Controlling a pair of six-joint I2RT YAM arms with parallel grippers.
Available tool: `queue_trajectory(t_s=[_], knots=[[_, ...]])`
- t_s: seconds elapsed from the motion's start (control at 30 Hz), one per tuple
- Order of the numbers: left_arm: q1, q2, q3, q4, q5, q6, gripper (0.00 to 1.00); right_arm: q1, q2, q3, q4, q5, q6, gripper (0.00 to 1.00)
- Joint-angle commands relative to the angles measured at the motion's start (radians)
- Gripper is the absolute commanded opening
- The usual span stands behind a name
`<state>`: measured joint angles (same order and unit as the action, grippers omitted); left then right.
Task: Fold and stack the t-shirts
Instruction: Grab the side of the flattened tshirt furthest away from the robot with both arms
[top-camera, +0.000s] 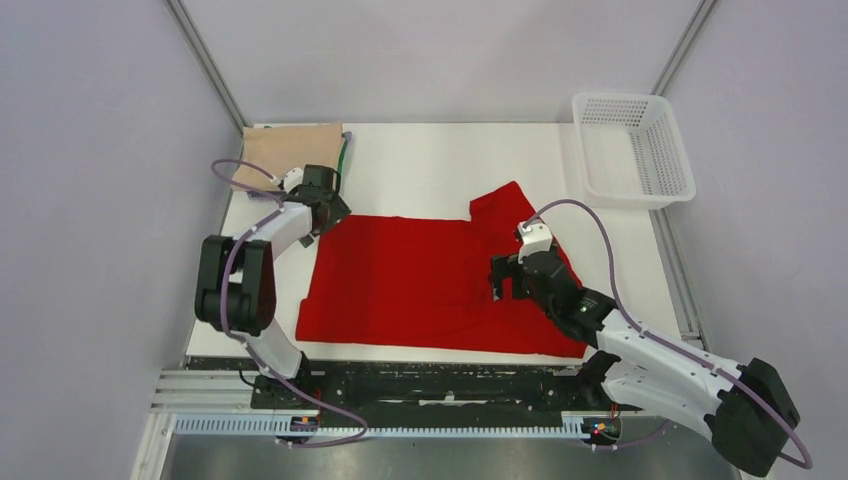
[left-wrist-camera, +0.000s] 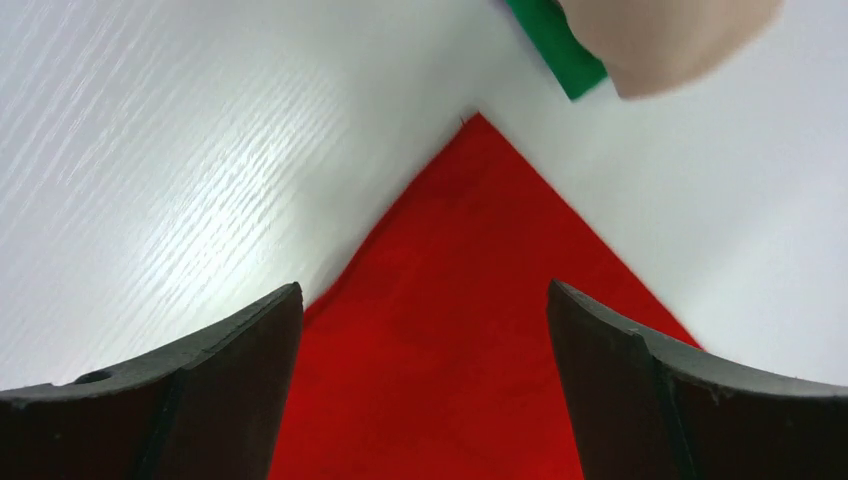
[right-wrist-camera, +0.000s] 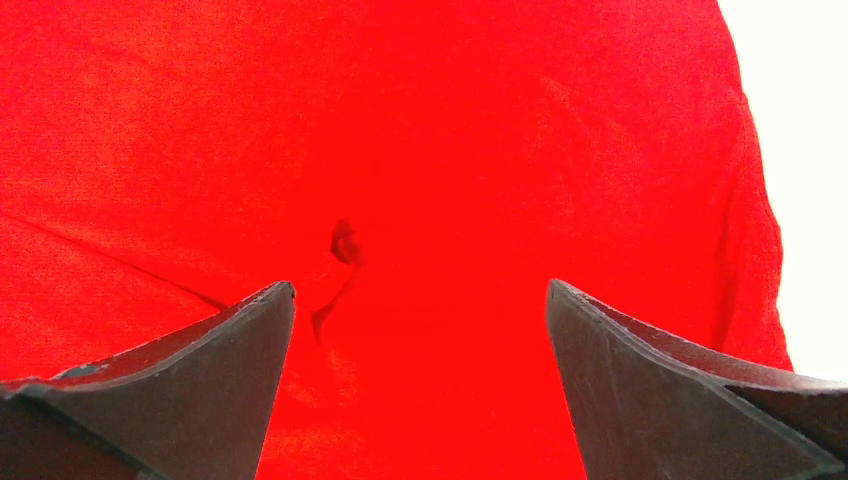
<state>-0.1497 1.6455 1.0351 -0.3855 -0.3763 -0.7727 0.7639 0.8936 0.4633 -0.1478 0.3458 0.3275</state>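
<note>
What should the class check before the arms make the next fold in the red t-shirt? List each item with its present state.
1. Open left end effector: ok.
2. Open right end effector: ok.
3. Corner of red t-shirt lined up with left end effector: ok.
4. Red cloth under right end effector: ok.
5. Gap between beige t-shirt and red t-shirt: ok.
6. Either end effector touching cloth: cannot tell.
</note>
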Motion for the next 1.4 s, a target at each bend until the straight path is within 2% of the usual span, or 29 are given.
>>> queue_trajectory(t_s=[0.0,0.1,0.3,0.53,0.73,1.0,1.23,1.37], knots=[[0.040,0.096,0.081,0.100,-0.033,0.050,0.95,-0.035,0.031,-0.003,0.060,-0.007,-0.034,0.98],[0.052,0.154,0.111,0.112,-0.034,0.057,0.93,-0.069,0.047,-0.016,0.080,-0.044,-0.037,0.98],[0.052,0.250,0.178,0.055,-0.019,0.077,0.81,-0.129,0.074,-0.029,0.096,-0.123,-0.032,0.98],[0.049,0.279,0.202,0.042,-0.037,0.086,0.76,-0.144,0.058,-0.042,0.105,-0.143,-0.038,0.98],[0.042,0.338,0.276,-0.042,-0.036,0.086,0.62,-0.149,0.035,-0.056,0.104,-0.135,-0.041,0.98],[-0.008,0.343,0.277,-0.146,-0.071,0.084,0.60,-0.152,0.025,-0.060,0.105,-0.094,-0.045,0.98],[-0.024,0.375,0.303,-0.187,-0.095,0.086,0.46,-0.153,0.018,-0.072,0.112,-0.087,-0.047,0.98],[-0.026,0.388,0.337,-0.214,-0.084,0.091,0.27,-0.155,0.023,-0.069,0.116,-0.069,-0.039,0.98]])
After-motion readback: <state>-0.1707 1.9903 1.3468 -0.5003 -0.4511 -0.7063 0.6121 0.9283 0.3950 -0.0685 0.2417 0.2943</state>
